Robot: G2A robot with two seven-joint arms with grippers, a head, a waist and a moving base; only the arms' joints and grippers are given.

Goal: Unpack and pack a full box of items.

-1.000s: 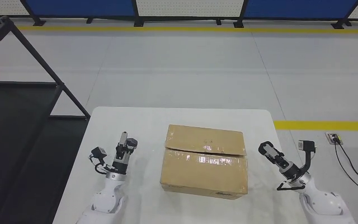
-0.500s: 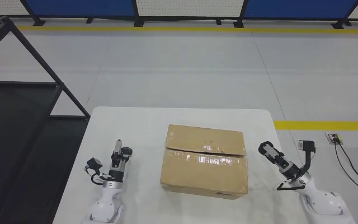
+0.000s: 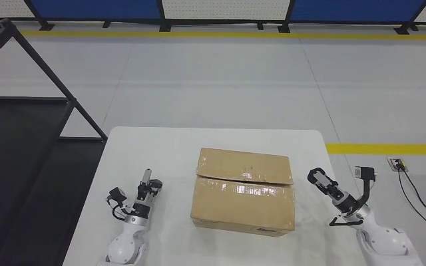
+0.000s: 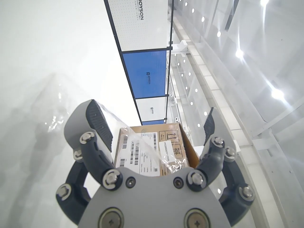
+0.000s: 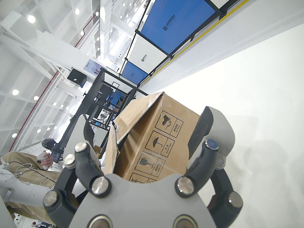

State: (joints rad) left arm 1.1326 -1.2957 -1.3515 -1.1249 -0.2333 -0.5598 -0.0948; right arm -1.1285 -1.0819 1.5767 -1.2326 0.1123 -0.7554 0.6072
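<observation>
- While the box (image 3: 243,193) sits closed on the table (image 3: 200,143), the left gripper (image 3: 147,176) and right gripper (image 3: 314,177) flank it, each well apart from it.
- Both have their jaws spread wide and are holding nothing.
- Risk imo: the flaps look taped, maybe already split at one end (hard to tell), so prying from one side could drag or tip the box.
</observation>
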